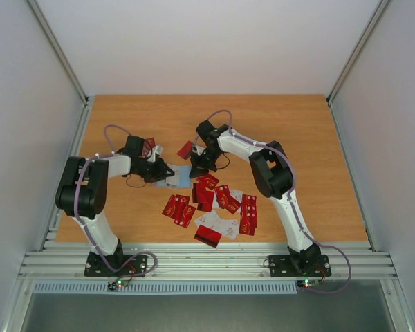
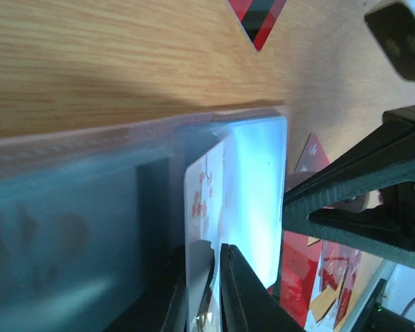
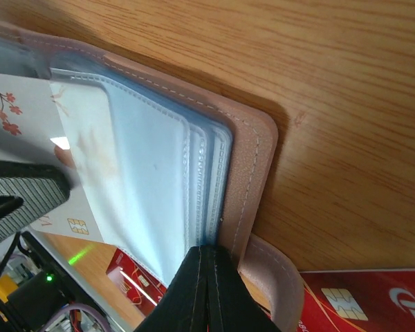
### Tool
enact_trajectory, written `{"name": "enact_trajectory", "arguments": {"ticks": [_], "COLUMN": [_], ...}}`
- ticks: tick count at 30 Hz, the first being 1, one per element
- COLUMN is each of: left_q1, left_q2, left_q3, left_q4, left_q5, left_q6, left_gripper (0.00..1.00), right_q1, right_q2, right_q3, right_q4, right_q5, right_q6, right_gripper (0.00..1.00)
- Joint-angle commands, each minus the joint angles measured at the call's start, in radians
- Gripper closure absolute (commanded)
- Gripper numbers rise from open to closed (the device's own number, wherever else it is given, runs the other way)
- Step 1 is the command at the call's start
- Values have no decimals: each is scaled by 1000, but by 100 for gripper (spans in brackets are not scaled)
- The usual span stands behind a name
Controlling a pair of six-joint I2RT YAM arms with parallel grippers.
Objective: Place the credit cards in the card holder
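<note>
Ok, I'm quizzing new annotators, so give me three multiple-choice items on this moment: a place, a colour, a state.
1. Where do most loose credit cards lie? A) on the table, nearer the arm bases than the card holder; B) the far left corner; C) stacked on the holder.
2. Face of the card in the left end effector? A) black; B) white with red blossoms; C) green.
3. The right end effector is: A) open; B) shut on a red card; C) shut on the card holder.
1A, the top view shows them spread there; 2B, both wrist views show it; 3C, it pinches the holder's sleeves.
</note>
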Motion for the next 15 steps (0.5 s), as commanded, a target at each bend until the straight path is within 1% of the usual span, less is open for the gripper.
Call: {"name": "enact_trajectory", "arguments": {"ticks": [1, 2, 6, 10, 13, 15], "left_q1": [-26, -29, -38, -42, -50, -53], "left_q2": [-6, -14, -42, -44, -36, -36], "left_q3": [37, 49, 91, 133, 169, 183], "left_q4": [-102, -151, -260, -354, -425, -459], "left_q5": [-64, -80, -133, -176, -230, -253], "left_q6": [61, 73, 117, 143, 163, 170], "left_gripper": [81, 77, 65, 59, 52, 49], "right_q1": [22, 23, 23, 23, 23, 22], "right_q2": [20, 20, 10, -1, -5, -7], "right_q3": [-30, -31, -38, -49, -58, -63], "right_q4": [-38, -35, -20, -4, 7, 20], "right_q5": [23, 23, 24, 22, 19, 14], "right_q6": [12, 13, 19, 19, 19, 53], "right_gripper": [99, 99, 99, 99, 99, 99]}}
